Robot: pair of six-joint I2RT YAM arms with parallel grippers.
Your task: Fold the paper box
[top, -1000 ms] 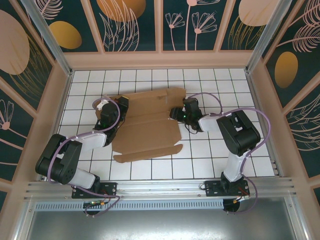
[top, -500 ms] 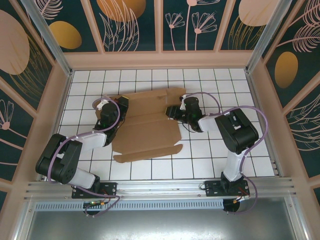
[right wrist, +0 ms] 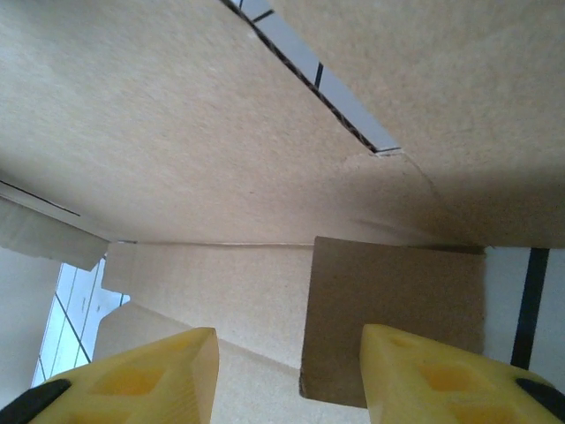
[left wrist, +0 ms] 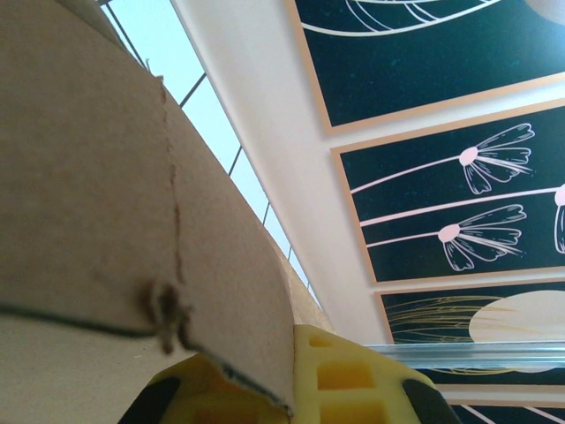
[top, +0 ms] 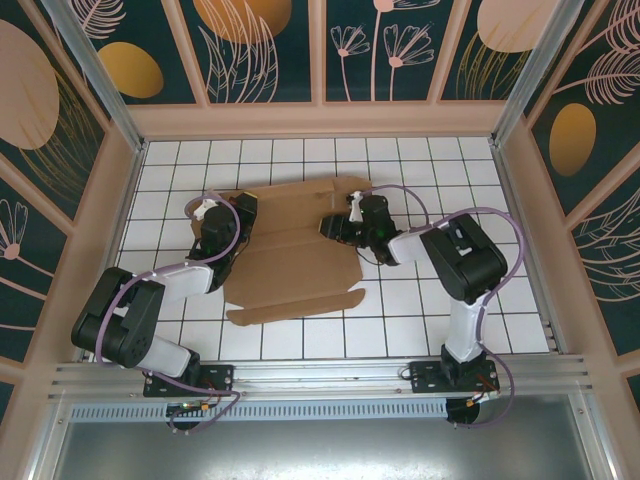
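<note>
Paper box [top: 290,255] cardboard is pinched in my left jaws. From the left wrist, a curved brown panel runs down between my yellow pads [left wrist: 340,380], which are pressed together on its edge. A torn-looking crease line climbs the panel just above them.

My right jaws are spread. The two yellow fingertips [right wrist: 150,375] stand apart, with a small square flap [right wrist: 397,318] hanging in the gap beyond them. The flap seems to lie close to the right-hand fingertip, though I cannot tell from this angle whether it touches. Above it, broad brown panels slope overhead, split by a narrow slot [right wrist: 309,84] through which the white tiles show.

From the top camera, the box is a mostly flat die-cut sheet in the middle of the white gridded worktop [top: 420,320], its near flap slightly raised. My left arm [top: 180,280] meets it at the far-left corner. My right arm [top: 450,255] reaches in from the right, over the sheet's right edge. Dark panels painted with pale flowers [top: 270,50] wall in the worktop.
</note>
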